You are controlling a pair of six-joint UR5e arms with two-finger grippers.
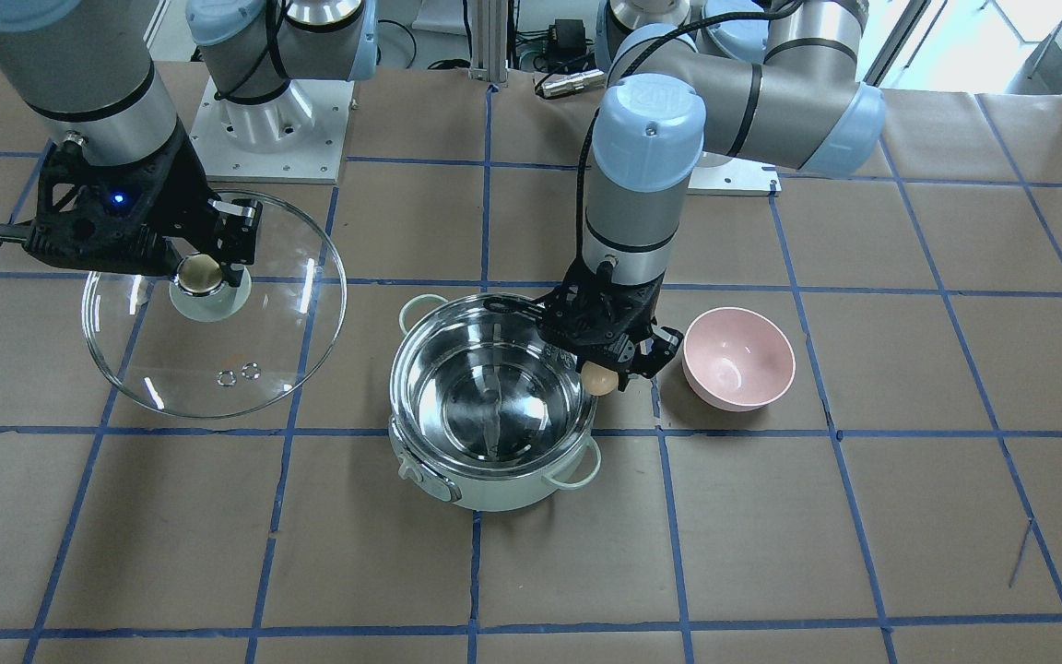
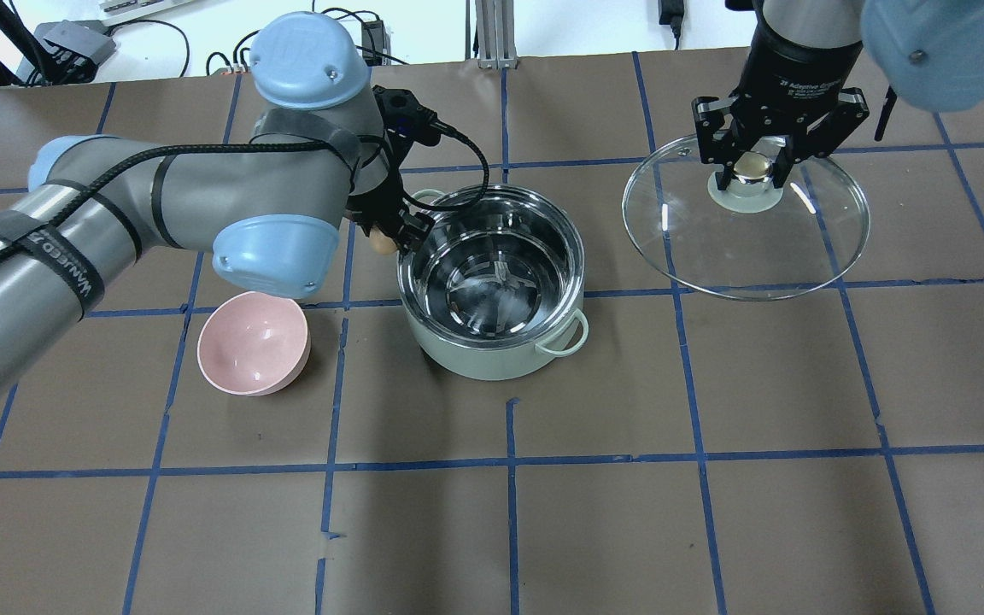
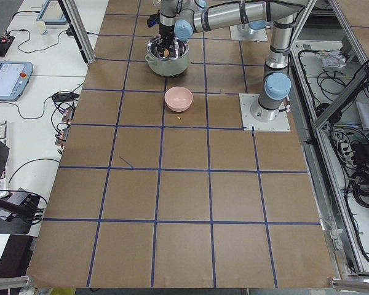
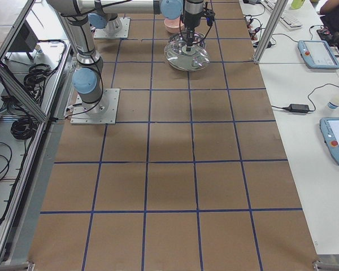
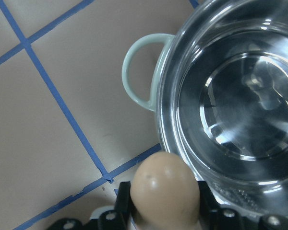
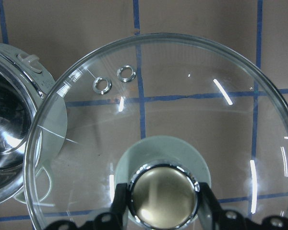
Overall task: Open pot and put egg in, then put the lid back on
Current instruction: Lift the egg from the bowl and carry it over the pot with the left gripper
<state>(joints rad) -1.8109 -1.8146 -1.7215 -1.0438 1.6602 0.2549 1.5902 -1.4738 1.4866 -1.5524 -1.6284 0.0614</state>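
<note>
Mint-green and uncovered, the pot [image 1: 494, 489] is seen on the brown tabletop [image 1: 771, 535], with its steel interior exposed. The egg [image 1: 598, 377] is clamped between the fingers of the left pincer [image 1: 607, 373] and is held just outside the pot's rim, on the side facing the pink bowl [image 1: 739, 359]. The glass lid [image 2: 714, 248] is gripped by its knob in the right pincer [image 2: 748, 166], whose fingers are closed on it, and is held well apart from the pot, on the robot's right.
</note>
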